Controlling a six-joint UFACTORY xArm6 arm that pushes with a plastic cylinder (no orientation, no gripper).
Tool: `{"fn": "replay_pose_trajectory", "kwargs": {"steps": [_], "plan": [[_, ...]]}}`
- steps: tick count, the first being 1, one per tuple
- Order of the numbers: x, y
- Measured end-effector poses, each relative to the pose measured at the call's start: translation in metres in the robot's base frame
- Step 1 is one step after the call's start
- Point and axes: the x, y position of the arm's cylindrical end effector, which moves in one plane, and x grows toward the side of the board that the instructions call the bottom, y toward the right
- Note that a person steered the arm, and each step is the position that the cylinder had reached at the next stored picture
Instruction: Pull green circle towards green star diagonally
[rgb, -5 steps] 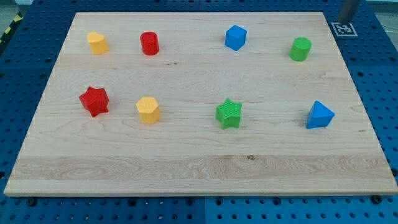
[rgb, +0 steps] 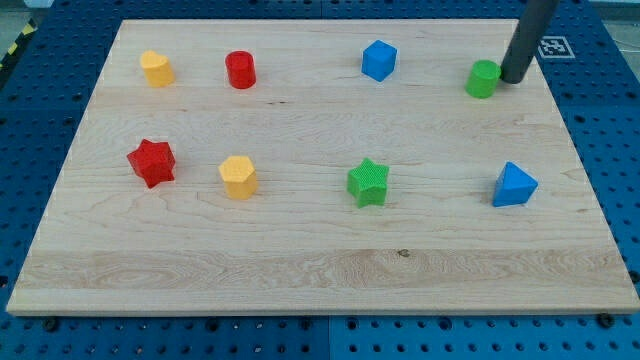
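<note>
The green circle (rgb: 482, 79) stands near the board's top right. The green star (rgb: 368, 182) lies lower and to the left of it, near the board's middle. My tip (rgb: 512, 80) is down on the board right beside the green circle's right side, touching it or nearly so. The dark rod rises from there to the view's top edge.
On the wooden board (rgb: 320, 270): a blue hexagon-like block (rgb: 379, 60) at top centre, a blue triangle-like block (rgb: 514, 185) at right, a red cylinder (rgb: 240, 70), a yellow block (rgb: 156, 68), a red star (rgb: 151, 162), a yellow hexagon (rgb: 238, 177). A marker tag (rgb: 551, 46) sits at the top right corner.
The rod has moved down and left from the view's top right corner to the green circle's right side. No block has visibly moved.
</note>
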Motion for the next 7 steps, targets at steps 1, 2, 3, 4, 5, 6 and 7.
{"fn": "replay_pose_trajectory", "kwargs": {"steps": [1, 2, 3, 4, 5, 6, 7], "plan": [[0.005, -0.043], [-0.002, -0.046], [-0.016, -0.047], [-0.015, -0.057], [-0.01, -0.057], [0.014, -0.076], [0.043, -0.094]]}}
